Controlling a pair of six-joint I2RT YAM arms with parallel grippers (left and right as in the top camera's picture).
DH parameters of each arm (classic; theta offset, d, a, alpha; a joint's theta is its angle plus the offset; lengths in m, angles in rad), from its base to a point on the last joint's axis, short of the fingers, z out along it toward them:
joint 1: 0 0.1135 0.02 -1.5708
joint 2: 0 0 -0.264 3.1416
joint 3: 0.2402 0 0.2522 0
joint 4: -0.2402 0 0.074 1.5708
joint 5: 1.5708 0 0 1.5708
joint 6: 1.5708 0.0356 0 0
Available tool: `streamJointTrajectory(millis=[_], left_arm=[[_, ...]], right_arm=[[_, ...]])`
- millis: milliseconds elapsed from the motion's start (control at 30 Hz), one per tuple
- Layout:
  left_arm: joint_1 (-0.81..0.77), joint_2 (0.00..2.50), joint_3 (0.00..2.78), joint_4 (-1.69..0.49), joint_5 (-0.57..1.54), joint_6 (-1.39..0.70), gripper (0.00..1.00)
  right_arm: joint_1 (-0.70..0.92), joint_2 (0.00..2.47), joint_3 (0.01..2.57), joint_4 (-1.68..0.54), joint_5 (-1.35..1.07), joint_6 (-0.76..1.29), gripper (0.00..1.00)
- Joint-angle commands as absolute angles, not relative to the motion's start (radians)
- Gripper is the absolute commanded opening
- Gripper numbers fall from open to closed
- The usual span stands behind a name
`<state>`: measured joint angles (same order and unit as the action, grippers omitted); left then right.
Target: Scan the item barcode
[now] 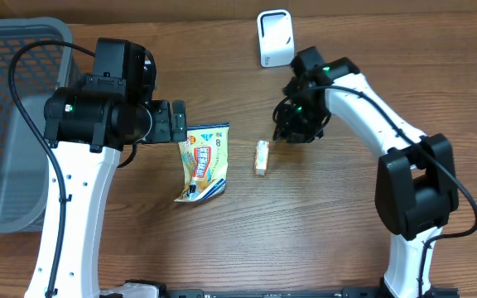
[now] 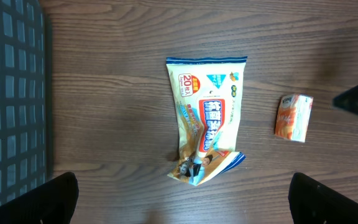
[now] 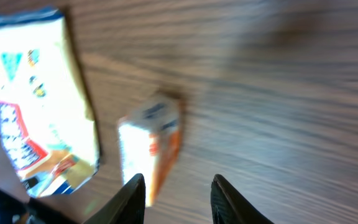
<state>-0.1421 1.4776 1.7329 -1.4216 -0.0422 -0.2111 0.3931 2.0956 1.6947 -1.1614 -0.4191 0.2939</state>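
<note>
Wooden table point(image 1: 321, 215) bears a grey basket point(image 1: 7, 124) at left and a white scanner point(image 1: 275, 38) at the far edge. A yellow packet point(image 1: 203, 161) lies mid-table, with a small orange box point(image 1: 262, 156) just right of it. The left gripper point(image 1: 176, 122) hangs over the packet, spread wide and empty. The right gripper point(image 3: 179, 199) hovers beside the box, parted, gripping nothing.

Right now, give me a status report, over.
Left end effector open above packet. Right end effector open, empty, beside small box. Both lie on table. Scanner at far edge, path looks open.
</note>
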Motion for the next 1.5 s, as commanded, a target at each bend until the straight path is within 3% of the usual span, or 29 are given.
streamJointTrajectory(millis=[0, 233, 700, 1133, 1467], left_arm=[[-0.138, 1.484, 1.751, -1.42, -0.052, -0.225, 1.0], [-0.138, 1.484, 1.751, -1.42, -0.053, -0.224, 1.0], [-0.138, 1.484, 1.751, -1.42, -0.052, -0.225, 1.0], [-0.138, 1.484, 1.751, -1.42, -0.053, -0.224, 1.0], [-0.138, 1.484, 1.751, -1.42, -0.052, -0.224, 1.0]], right_arm=[[0.443, 2.093, 1.719, -1.154, -0.445, 0.261, 0.36], [0.561, 2.093, 1.719, -1.111, -0.272, 0.373, 0.28], [0.578, 2.093, 1.651, -1.128, 0.077, 0.536, 0.27], [0.466, 2.093, 1.695, -1.263, 0.069, 0.531, 0.25], [0.464, 2.093, 1.707, -1.224, -0.151, 0.405, 0.39]])
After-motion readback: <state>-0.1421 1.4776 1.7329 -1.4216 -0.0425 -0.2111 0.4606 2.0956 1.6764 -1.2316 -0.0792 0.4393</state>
